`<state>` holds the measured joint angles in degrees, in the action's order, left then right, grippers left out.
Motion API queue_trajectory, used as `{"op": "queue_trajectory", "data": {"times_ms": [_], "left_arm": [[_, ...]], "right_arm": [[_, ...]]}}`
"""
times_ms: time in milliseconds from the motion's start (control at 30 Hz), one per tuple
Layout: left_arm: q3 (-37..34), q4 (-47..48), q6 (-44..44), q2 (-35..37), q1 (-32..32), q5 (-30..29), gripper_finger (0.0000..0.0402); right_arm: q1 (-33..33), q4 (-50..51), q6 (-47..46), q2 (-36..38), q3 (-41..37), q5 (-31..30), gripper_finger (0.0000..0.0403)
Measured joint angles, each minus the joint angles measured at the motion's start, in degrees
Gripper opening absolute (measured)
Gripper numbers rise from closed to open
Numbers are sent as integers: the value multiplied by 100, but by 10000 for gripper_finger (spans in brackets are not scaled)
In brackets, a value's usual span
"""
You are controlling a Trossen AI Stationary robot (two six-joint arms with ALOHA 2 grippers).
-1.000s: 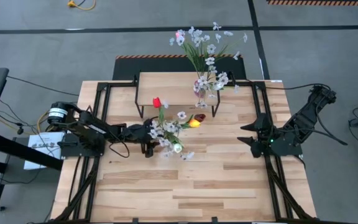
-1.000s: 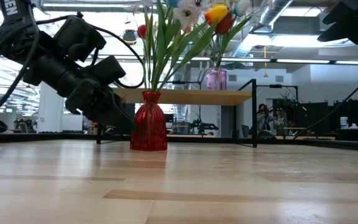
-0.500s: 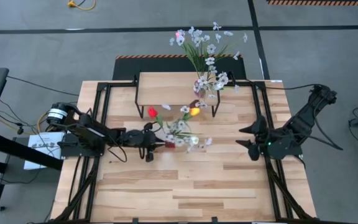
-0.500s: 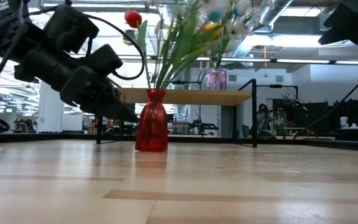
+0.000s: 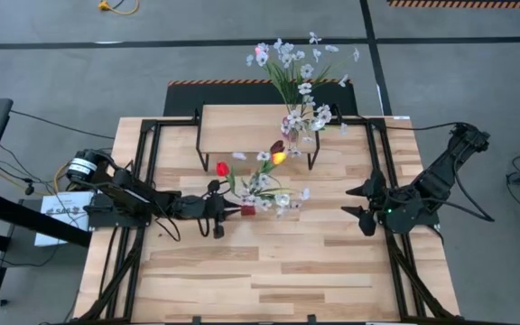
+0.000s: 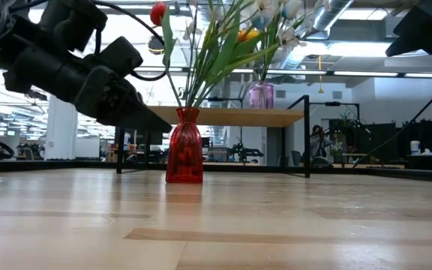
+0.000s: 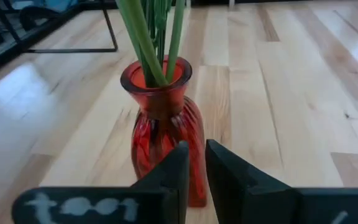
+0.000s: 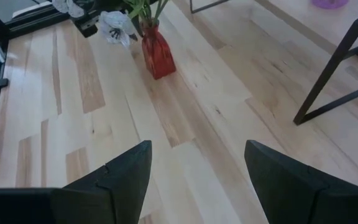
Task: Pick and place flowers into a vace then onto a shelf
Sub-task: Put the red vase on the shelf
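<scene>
Standing upright on the tabletop [image 5: 287,271], in front of the shelf [image 5: 242,122] and not yet on it, is a red vase [image 7: 163,124] holding the flowers [image 5: 264,176], whose tulip heads and white sprays lean out over its rim. The left hand [image 7: 196,149] is held at the left side of the vase, just below its neck. Its fingers are drawn almost together, with only a thin slit between them, and nothing is seen to be held. The vase is far wider than that slit, so it is judged not to be gripped.

The right hand [image 8: 197,146] is parked well apart at the right side of the tabletop, spread wide and empty. A purple vase [image 6: 260,95] with its own flowers is already set on the right end of the shelf.

The main risk is judged to be a push rather than a grasp. If the nearly closed fingers are driven forward, the narrow-based, top-heavy vase could be slid or tipped and the stems spilled. A later lift could also be fouled by the shelf edge or by the purple vase's blossoms.
</scene>
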<state>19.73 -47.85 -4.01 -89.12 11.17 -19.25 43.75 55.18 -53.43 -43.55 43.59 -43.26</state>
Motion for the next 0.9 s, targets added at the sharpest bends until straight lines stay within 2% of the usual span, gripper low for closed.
{"op": "queue_trajectory", "data": {"times_ms": [133, 233, 467, 667, 767, 900], "left_arm": [[0, 47, 4, 90, 90, -168, 43], [4, 525, -101, 328, 122, -179, 64], [4, 1884, -391, 1233, 165, -227, 160], [2, 1932, 14, 1504, 129, -554, 233], [2, 1839, 29, 1504, -104, -423, 252], [2, 1839, -22, 1504, -527, 173, 263]], "right_arm": [[0, -28, -7, 0, 0, 30, 250], [0, -68, -7, 0, 0, 29, 250], [0, -184, 0, 0, 0, 1, 250], [0, -184, 0, 0, 0, -8, 250], [0, -212, -1, 0, 0, -8, 250], [0, -226, 0, 0, 0, 22, 250]]}}
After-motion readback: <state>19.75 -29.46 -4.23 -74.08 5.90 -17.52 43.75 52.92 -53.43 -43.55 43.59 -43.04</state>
